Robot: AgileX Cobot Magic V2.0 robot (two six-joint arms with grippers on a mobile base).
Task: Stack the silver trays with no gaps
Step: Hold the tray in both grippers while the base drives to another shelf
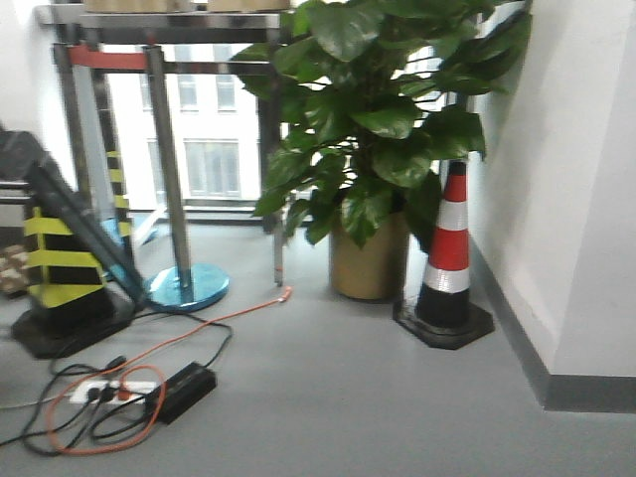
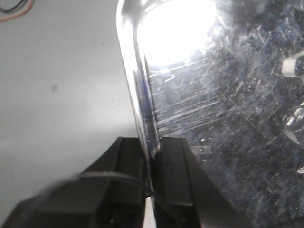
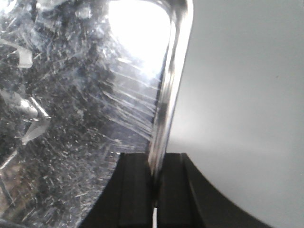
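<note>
**Both pincers clamped on a tray rim, front camera shows only the room**

On my front camera I see a grey floor [image 1: 348,397] and no arms or trays. A large potted plant [image 1: 378,129] stands at the upper middle, with an orange-and-white traffic cone [image 1: 449,258] just beside it against the white wall [image 1: 576,149] on the right. A yellow-and-black striped cone [image 1: 60,258] sits at the left, near a metal post on a blue base [image 1: 184,283]. An orange cable [image 1: 199,333] loops across the floor at the lower left, by a black power brick [image 1: 184,388]. The window [image 1: 209,149] behind is bright.

In the left wrist view, the left gripper [image 2: 152,147] enters from the bottom edge, its black fingers [image 2: 173,180] pressed together on the thin rim of a silver tray [image 2: 228,142]. The scratched tray fills the right of the frame, with glare at its top corner. A plain grey surface [image 2: 61,95] fills the left, with a bit of cable in the upper left corner.

The right wrist view mirrors this. The right gripper [image 3: 153,161] comes up from the bottom, its fingers [image 3: 135,190] pinching the rim of a silver tray [image 3: 85,118] that spreads over the left of the frame. Grey surface [image 3: 247,95] lies to the right. I cannot tell whether both pincers hold the same tray.
</note>
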